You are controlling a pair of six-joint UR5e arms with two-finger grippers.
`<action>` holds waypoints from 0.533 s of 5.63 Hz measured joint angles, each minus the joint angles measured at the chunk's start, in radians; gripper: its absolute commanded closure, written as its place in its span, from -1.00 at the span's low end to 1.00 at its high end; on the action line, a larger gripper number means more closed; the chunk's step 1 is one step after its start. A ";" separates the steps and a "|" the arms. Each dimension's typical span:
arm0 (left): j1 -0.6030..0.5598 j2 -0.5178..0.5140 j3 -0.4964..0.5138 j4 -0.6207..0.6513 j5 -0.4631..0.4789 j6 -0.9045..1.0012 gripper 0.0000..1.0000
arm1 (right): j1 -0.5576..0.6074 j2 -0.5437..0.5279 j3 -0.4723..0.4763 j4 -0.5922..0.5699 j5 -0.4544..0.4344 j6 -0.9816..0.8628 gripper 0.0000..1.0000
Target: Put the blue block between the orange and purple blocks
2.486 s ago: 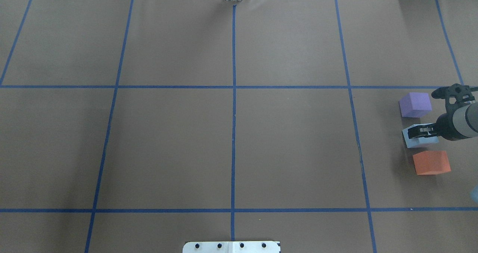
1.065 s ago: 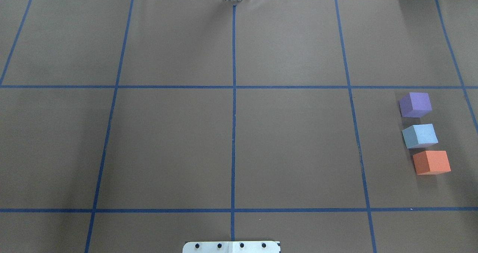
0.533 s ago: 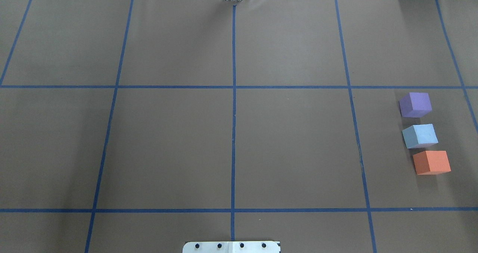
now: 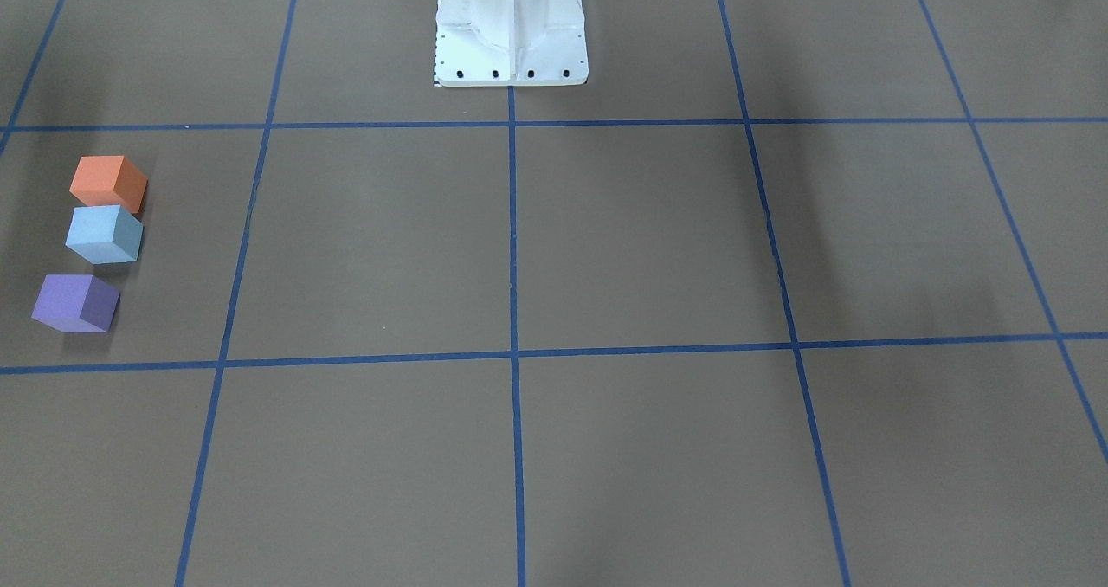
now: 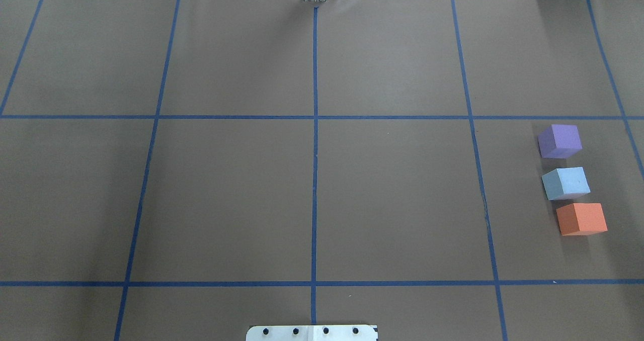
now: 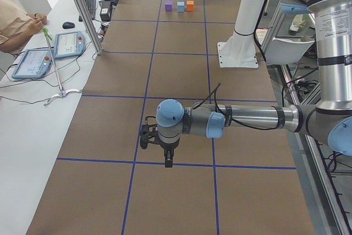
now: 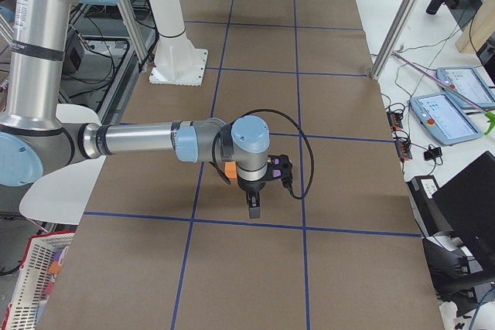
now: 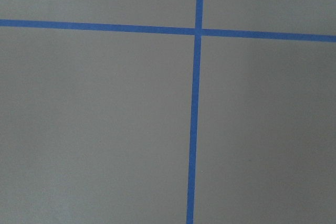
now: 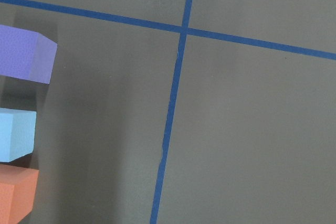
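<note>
Overhead I see the blue block between the purple block and the orange block. Only the side views catch the left gripper and the right gripper, and I can't tell their spread.

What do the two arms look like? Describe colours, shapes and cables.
The left arm and right arm: silver tubes, light-blue joint caps, dark bands. The left end effector and right end effector are black, each with a looping black cable.

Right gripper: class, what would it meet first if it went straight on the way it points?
Most likely the table: the right gripper points straight down, with the blue block off to the side, though height is unclear.
</note>
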 measured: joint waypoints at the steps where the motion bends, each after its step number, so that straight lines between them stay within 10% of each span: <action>1: -0.003 -0.002 -0.007 0.004 0.034 0.063 -1.00 | 0.000 -0.004 -0.001 0.012 0.002 0.000 -1.00; 3: -0.007 0.008 -0.013 0.001 0.044 0.128 -1.00 | 0.000 -0.009 -0.001 0.016 0.003 0.000 -1.00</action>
